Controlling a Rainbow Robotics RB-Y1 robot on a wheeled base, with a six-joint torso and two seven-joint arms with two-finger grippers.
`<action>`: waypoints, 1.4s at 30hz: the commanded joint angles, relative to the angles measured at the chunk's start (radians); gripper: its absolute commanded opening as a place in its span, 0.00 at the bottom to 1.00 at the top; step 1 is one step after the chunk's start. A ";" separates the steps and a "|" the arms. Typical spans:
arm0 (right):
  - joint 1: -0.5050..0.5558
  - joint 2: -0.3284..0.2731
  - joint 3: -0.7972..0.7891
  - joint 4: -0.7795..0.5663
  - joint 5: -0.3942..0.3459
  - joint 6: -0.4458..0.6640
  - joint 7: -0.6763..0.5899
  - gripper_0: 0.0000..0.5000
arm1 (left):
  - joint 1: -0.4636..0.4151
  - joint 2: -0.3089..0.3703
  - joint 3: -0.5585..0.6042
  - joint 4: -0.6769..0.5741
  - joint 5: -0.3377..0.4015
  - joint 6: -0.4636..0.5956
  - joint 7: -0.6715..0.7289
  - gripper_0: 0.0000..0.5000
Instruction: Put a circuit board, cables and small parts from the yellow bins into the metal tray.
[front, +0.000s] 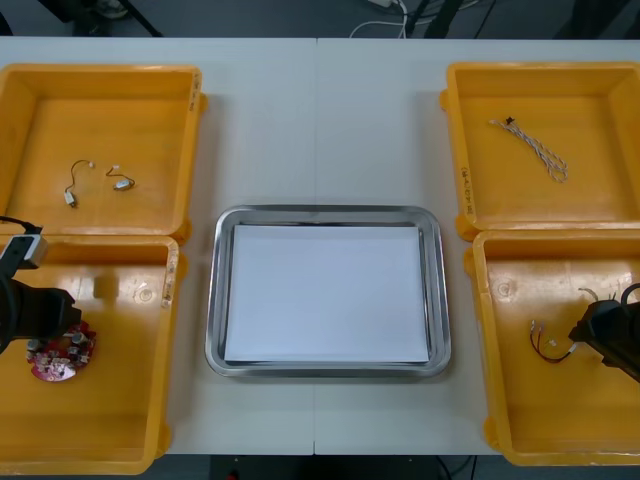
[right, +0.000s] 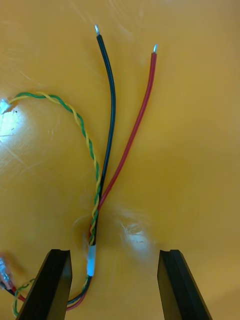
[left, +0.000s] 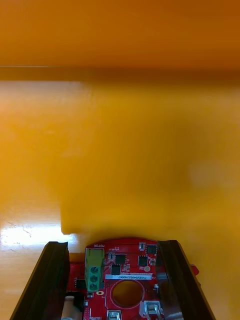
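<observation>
The left gripper (left: 111, 245) is low in the near left bin (front: 120, 430). Its fingers are wide apart and grip nothing. The round red board (left: 127, 280) lies flat between them, parts side up, with a green block (left: 94, 267) beside one finger. Beyond the board there is bare bin floor, then the bin's wall (left: 120, 35).

The right gripper (right: 114, 252) is in the near right bin (front: 560, 430), also wide open and empty. A bundle of wires (right: 95, 235) lies on the floor between its fingers, close to one of them. The long axis of the bundle runs straight away from the gripper. The black wire (right: 111, 100) and the red wire (right: 145, 105) spread apart toward their bare ends, which point away from the fingers. A green and yellow twisted pair (right: 75, 117) curves off to the side.

The far left bin (front: 130, 100) holds two small metal parts (front: 122, 183) with thin wires. In the far right bin (front: 600, 100) a blue and white twisted cable (front: 530, 148) lies slantwise. The metal tray (front: 222, 290), white inside, is between the bins, well apart from both grippers.
</observation>
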 joint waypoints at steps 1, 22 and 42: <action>-0.025 0.008 0.041 0.009 0.017 -0.032 -0.073 1.00 | 0.046 0.063 -0.019 -0.007 -0.014 -0.038 -0.097 1.00; -0.025 0.051 0.085 0.014 0.058 -0.040 -0.121 1.00 | 0.063 0.063 -0.019 -0.007 -0.019 -0.056 -0.109 0.00; -0.069 0.049 0.036 -0.011 0.058 0.037 -0.107 0.00 | 0.046 0.071 -0.016 -0.010 -0.016 -0.053 -0.132 0.00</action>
